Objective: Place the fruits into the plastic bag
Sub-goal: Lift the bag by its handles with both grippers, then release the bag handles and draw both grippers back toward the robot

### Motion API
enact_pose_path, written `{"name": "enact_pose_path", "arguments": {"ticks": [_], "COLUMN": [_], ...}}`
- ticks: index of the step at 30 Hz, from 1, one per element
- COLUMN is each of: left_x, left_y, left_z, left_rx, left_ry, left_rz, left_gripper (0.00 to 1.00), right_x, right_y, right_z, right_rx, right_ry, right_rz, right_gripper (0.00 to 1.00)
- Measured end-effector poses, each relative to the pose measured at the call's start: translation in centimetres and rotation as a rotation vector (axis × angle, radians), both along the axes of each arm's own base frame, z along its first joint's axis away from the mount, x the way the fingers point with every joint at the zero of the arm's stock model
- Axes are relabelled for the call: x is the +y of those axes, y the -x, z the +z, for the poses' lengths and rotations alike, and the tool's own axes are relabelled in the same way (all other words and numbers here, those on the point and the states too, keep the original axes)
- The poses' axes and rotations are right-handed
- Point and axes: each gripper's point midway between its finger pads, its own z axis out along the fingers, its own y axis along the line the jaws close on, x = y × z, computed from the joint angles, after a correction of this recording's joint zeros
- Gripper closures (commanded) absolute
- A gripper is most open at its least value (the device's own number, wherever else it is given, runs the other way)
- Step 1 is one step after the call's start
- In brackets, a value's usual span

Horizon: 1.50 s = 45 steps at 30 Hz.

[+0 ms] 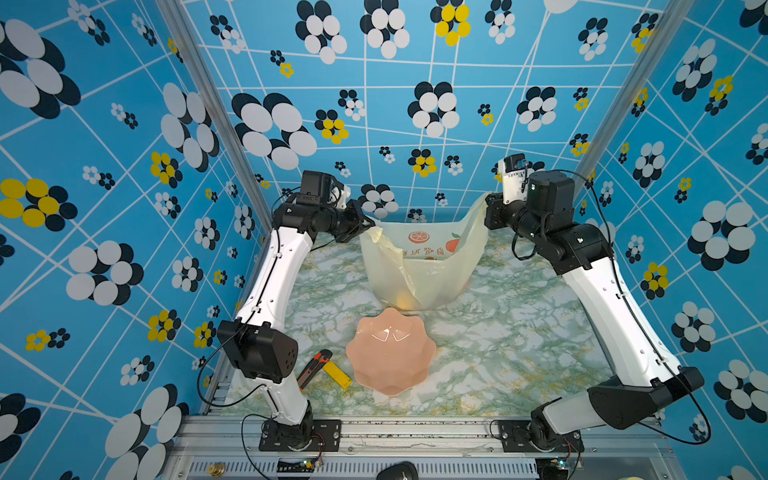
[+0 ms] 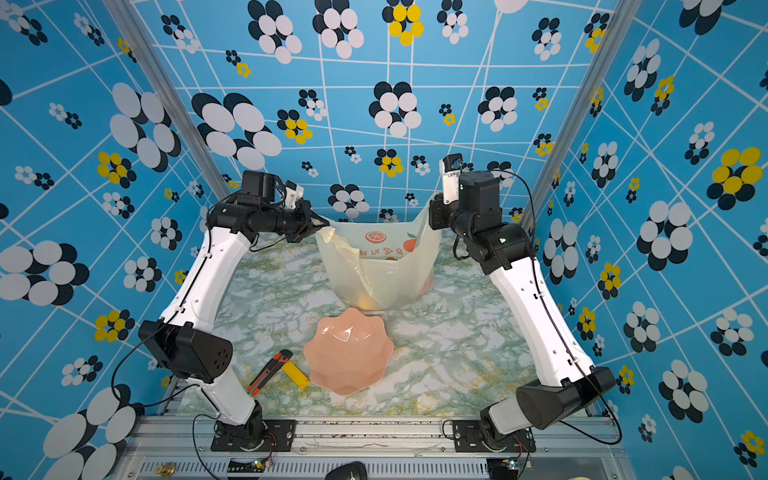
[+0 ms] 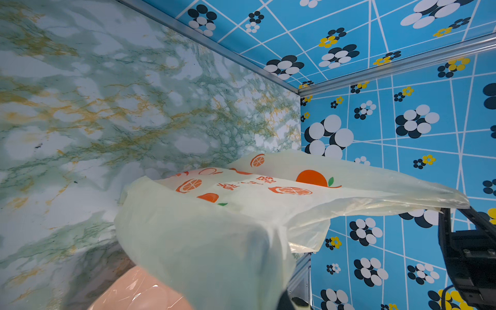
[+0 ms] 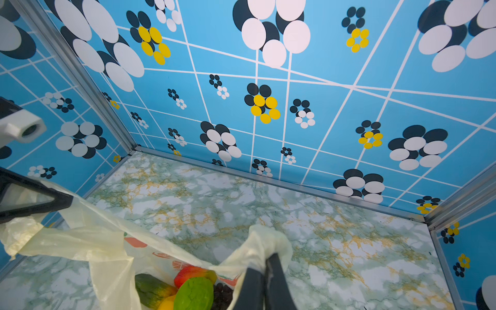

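Your left claw [image 1: 363, 225] and right claw [image 4: 267, 264] clamp handles of the plastic bag [image 1: 419, 274]; film looks thin and slippery, fruits [image 4: 194, 294] below light, so hold bunched folds.

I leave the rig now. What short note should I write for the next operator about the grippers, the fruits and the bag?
Left gripper: shut on one bag handle.
Right gripper: shut on the other handle.
Plastic bag: stretched open between them, behind the pink bowl.
Fruits: several visible inside the bag; none in the bowl or loose on the table.
Done: loading, apparently.
Left: probably only releasing the bag.
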Motion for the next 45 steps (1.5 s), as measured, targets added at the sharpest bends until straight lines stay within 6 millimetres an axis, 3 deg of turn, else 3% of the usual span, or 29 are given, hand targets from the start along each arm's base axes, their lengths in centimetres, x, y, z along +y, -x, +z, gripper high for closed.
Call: {"name": "enact_pose_path", "arguments": {"ticks": [2,4,5,7,10,13,15,17,23,27,35,40,45], "left_x": [0.0,0.0,0.0,0.0,-0.1,0.0,-0.1,-0.1,0.3,2.1,7.5,10.8,14.2], "left_y": [0.2,0.4,0.5,0.6,0.6,0.6,0.6,0.6,2.0,3.9,7.2,10.1,13.2], "left_z": [-0.2,-0.4,-0.4,-0.6,-0.7,-0.8,-0.8,-0.8,-3.1,-3.9,0.3,0.5,-2.9], "left_rx": [0.006,0.012,0.014,0.021,0.024,0.022,0.021,0.023,0.063,0.073,-0.151,-0.269,-0.389], "left_ry": [-0.007,-0.011,-0.013,-0.014,-0.016,-0.018,-0.017,-0.017,-0.043,-0.067,-0.206,-0.347,-0.480], "left_rz": [-0.007,-0.014,-0.017,-0.022,-0.026,-0.029,-0.032,-0.033,-0.046,-0.013,0.150,0.272,0.398], "left_gripper": [0.80,0.61,0.53,0.44,0.38,0.28,0.26,0.26,0.25,0.25,0.23,0.23,0.21], "right_x": [-0.2,-0.4,-0.5,-0.6,-0.7,-1.0,-1.3,-1.6,-3.1,-4.4,-6.4,-7.7,-9.5], "right_y": [0.4,0.8,0.8,0.8,0.7,1.1,1.4,1.9,4.5,7.0,9.7,10.4,11.5], "right_z": [-0.2,-0.8,-1.2,-1.7,-2.8,-3.6,-3.6,-3.5,-3.0,-2.5,-0.5,-3.2,-9.3], "right_rx": [0.001,0.013,0.023,0.038,0.061,0.077,0.078,0.077,0.084,0.067,-0.016,-0.054,-0.096], "right_ry": [-0.014,-0.020,-0.024,-0.035,-0.044,-0.045,-0.049,-0.050,-0.057,-0.080,-0.113,-0.086,-0.033], "right_rz": [-0.005,-0.013,-0.017,-0.025,-0.034,-0.042,-0.054,-0.059,-0.089,-0.110,-0.155,-0.201,-0.250], "right_gripper": [1.00,0.97,0.85,0.79,0.68,0.31,0.16,0.09,0.03,0.01,0.01,0.06,0.05]}}
